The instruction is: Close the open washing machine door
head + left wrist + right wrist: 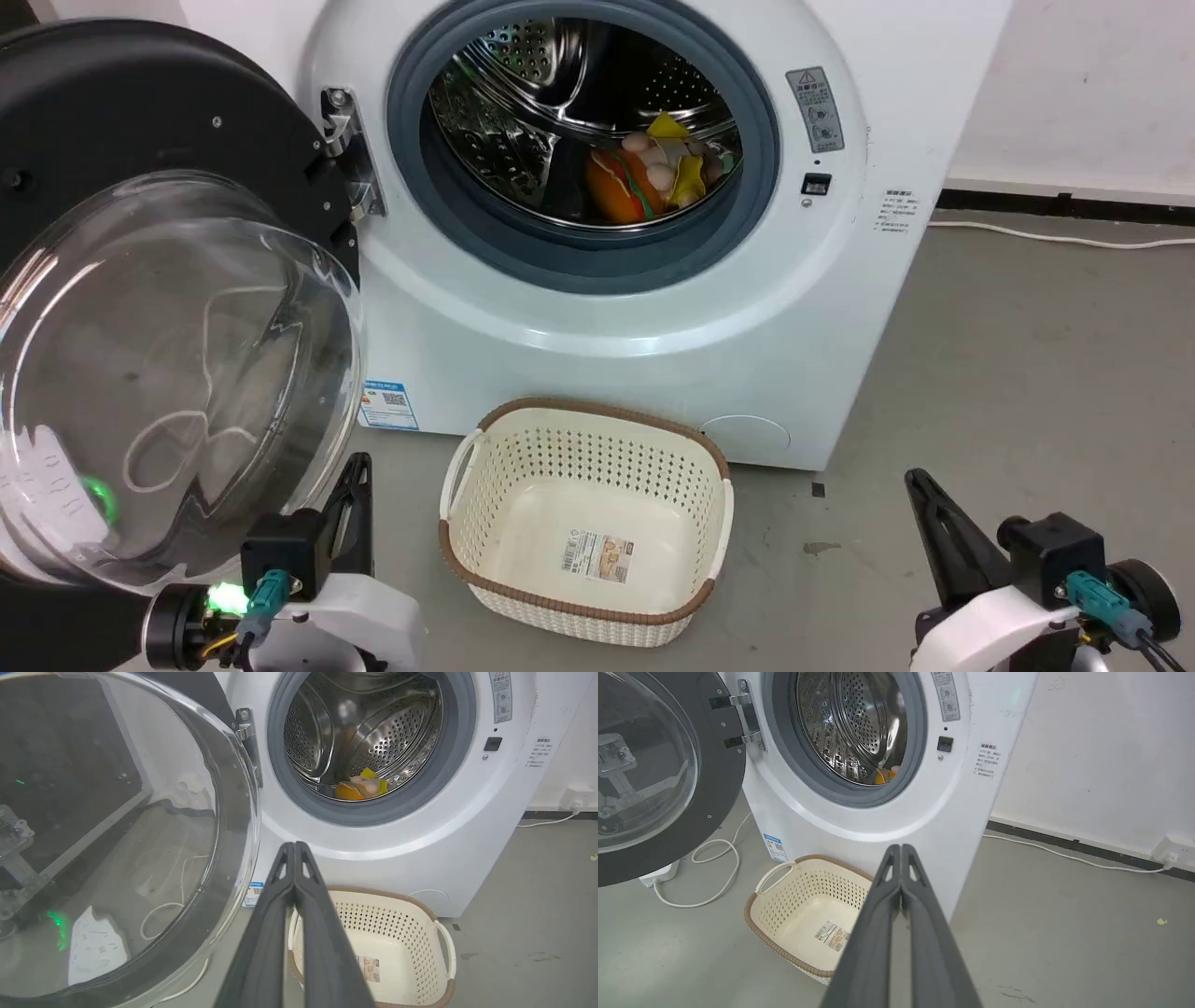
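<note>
I count one washing machine, one door, one basket and my two claws. The left claw has its two dark fingers pressed together along their whole length, gripping nothing. The right claw is pinched closed the same way and is also empty. The door hangs wide open to the left of the left claw. It is swung out on its single metal hinge, with the bulging glass bowl facing me. The bowl's clear edge passes close beside that claw's fingers, and from the left wrist view there looks to be a gap between them. Straight ahead of both claws, beyond the fingertips, is the front of the machine, with one grey rubber ring around one steel drum. A small heap of soft toys, orange and yellow, lies at the bottom of the drum, too jumbled to count. The cream basket sits on the floor against the foot of the machine. It is just past the left claw's tips and to their right, and low to the left of the right claw. Inside it I see one paper label and nothing else. One small blue sticker is low on the machine front, left of the basket. A white cable loops on the floor well left of the right claw, under the open door.
</note>
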`<state>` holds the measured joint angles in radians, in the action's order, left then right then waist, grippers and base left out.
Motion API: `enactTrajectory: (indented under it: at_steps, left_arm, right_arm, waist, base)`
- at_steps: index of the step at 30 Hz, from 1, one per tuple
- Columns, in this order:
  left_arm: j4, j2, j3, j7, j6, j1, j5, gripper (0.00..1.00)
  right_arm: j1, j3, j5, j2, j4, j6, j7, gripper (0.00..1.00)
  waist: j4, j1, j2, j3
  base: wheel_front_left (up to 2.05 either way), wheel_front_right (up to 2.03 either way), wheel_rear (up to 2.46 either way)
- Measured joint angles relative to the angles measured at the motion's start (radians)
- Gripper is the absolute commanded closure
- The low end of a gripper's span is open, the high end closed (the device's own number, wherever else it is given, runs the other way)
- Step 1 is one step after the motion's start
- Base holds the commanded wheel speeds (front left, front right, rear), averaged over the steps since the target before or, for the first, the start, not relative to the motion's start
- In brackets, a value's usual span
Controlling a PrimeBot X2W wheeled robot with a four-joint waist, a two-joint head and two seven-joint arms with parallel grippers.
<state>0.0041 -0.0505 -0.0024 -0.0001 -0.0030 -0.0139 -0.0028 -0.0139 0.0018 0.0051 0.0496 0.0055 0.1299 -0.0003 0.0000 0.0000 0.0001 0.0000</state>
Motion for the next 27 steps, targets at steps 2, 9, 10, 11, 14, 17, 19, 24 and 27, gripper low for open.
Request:
enactTrajectory:
  at_steps: [2, 9, 10, 11, 14, 17, 19, 24, 27]
  left_arm:
    - [0.000, 0.000, 0.000, 0.000, 0.000, 0.000, 0.000, 1.00]
    - [0.000, 0.000, 0.000, 0.000, 0.000, 0.000, 0.000, 1.00]
    - [0.000, 0.000, 0.000, 0.000, 0.000, 0.000, 0.000, 1.00]
    - [0.000, 0.000, 0.000, 0.000, 0.000, 0.000, 0.000, 1.00]
    - [0.000, 0.000, 0.000, 0.000, 0.000, 0.000, 0.000, 1.00]
    - [0.000, 0.000, 0.000, 0.000, 0.000, 0.000, 0.000, 1.00]
    - [0.000, 0.000, 0.000, 0.000, 0.000, 0.000, 0.000, 1.00]
    - [0.000, 0.000, 0.000, 0.000, 0.000, 0.000, 0.000, 1.00]
    - [0.000, 0.000, 0.000, 0.000, 0.000, 0.000, 0.000, 1.00]
  right_arm:
    - [0.000, 0.000, 0.000, 0.000, 0.000, 0.000, 0.000, 1.00]
    - [0.000, 0.000, 0.000, 0.000, 0.000, 0.000, 0.000, 1.00]
    - [0.000, 0.000, 0.000, 0.000, 0.000, 0.000, 0.000, 1.00]
    - [0.000, 0.000, 0.000, 0.000, 0.000, 0.000, 0.000, 1.00]
    - [0.000, 0.000, 0.000, 0.000, 0.000, 0.000, 0.000, 1.00]
    - [0.000, 0.000, 0.000, 0.000, 0.000, 0.000, 0.000, 1.00]
    - [0.000, 0.000, 0.000, 0.000, 0.000, 0.000, 0.000, 1.00]
    - [0.000, 0.000, 0.000, 0.000, 0.000, 0.000, 0.000, 1.00]
    - [0.000, 0.000, 0.000, 0.000, 0.000, 0.000, 0.000, 1.00]
  waist:
    - [0.000, 0.0000, 0.0000, 0.000]
    - [0.000, 0.0000, 0.0000, 0.000]
    - [0.000, 0.0000, 0.0000, 0.000]
    - [0.000, 0.0000, 0.0000, 0.000]
    - [0.000, 0.0000, 0.0000, 0.000]
    - [0.000, 0.0000, 0.0000, 0.000]
    - [0.000, 0.0000, 0.0000, 0.000]
    - [0.000, 0.0000, -0.0001, 0.000]
    - [0.000, 0.0000, -0.0001, 0.000]
  base:
    - [0.00, 0.00, 0.00]
    - [0.00, 0.00, 0.00]
    - [0.00, 0.00, 0.00]
    - [0.00, 0.00, 0.00]
    - [0.00, 0.00, 0.00]
    - [0.00, 0.00, 0.00]
    - [0.00, 0.00, 0.00]
    - [0.00, 0.00, 0.00]
    - [0.00, 0.00, 0.00]
